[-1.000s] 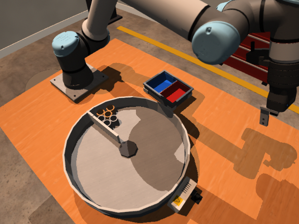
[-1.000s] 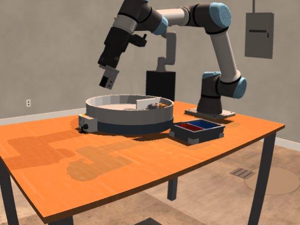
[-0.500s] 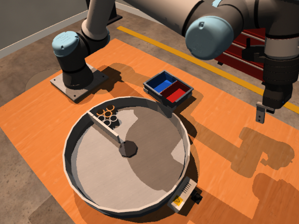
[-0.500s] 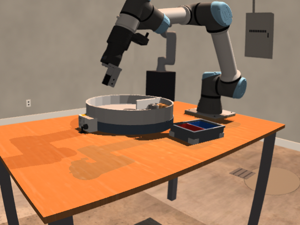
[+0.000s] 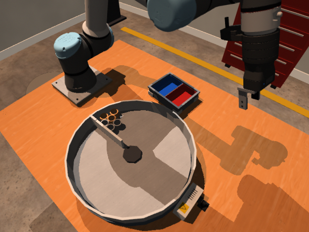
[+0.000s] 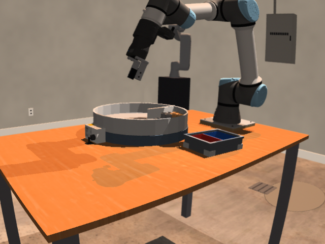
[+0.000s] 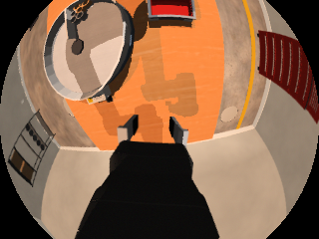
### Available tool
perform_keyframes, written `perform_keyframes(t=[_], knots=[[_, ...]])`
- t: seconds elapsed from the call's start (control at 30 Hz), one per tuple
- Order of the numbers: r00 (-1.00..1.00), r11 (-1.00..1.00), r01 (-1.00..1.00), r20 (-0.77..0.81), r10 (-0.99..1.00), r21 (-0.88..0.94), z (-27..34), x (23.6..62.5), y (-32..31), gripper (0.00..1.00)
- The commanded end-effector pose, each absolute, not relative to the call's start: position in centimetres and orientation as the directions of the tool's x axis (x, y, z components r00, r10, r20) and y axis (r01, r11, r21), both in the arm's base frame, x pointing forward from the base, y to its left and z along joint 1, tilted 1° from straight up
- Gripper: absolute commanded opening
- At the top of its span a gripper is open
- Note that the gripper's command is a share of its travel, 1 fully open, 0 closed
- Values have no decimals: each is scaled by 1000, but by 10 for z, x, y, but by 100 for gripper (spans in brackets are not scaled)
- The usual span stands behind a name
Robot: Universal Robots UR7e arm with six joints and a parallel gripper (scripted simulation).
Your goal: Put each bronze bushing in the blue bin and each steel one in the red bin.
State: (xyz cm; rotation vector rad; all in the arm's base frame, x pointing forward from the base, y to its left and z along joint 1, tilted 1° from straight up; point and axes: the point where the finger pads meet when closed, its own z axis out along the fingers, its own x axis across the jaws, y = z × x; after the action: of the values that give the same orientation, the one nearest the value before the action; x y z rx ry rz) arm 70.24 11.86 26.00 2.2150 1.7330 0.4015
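Several bushings (image 5: pixel 111 118) lie clustered on the round turntable (image 5: pixel 131 159), against its far-left rim beside a straight guide bar (image 5: pixel 108 133). Bronze ones sit toward the rim and steel ones nearer the bar. They show as small specks in the wrist view (image 7: pixel 79 8). A dark tray holds the blue bin (image 5: pixel 166 87) and the red bin (image 5: pixel 183 95) just beyond the turntable; both look empty. My gripper (image 5: pixel 248 98) is open and empty. It hangs high in the air, far to the right of the turntable and bins, and also shows in the exterior view (image 6: pixel 136 70) and the wrist view (image 7: pixel 154 129).
A control box (image 5: pixel 188 203) is fixed to the turntable's near-right side. The arm's base (image 5: pixel 81 84) stands at the table's far left. A red cabinet (image 5: pixel 287 37) stands on the floor beyond the table, by a yellow floor line.
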Motion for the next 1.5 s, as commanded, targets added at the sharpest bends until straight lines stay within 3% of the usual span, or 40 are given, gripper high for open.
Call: perform_keyframes(t=[0.0, 0.17, 0.3, 0.4, 0.63, 0.77, 1.03, 1.17, 1.3, 1.47], knots=[[233, -227, 887, 36, 972, 403, 265, 695, 116, 100], [233, -227, 887, 36, 972, 403, 287, 646, 102, 100], [233, -227, 887, 36, 972, 403, 288, 644, 101, 100], [233, -227, 887, 36, 972, 403, 302, 613, 92, 100], [233, -227, 887, 36, 972, 403, 311, 593, 85, 100], [233, -227, 887, 36, 972, 403, 329, 553, 73, 100], [233, -227, 887, 36, 972, 403, 339, 531, 67, 100], [233, -227, 887, 36, 972, 403, 357, 491, 55, 100], [233, -227, 887, 36, 972, 403, 357, 491, 55, 100], [233, -227, 887, 36, 972, 403, 376, 450, 42, 100]])
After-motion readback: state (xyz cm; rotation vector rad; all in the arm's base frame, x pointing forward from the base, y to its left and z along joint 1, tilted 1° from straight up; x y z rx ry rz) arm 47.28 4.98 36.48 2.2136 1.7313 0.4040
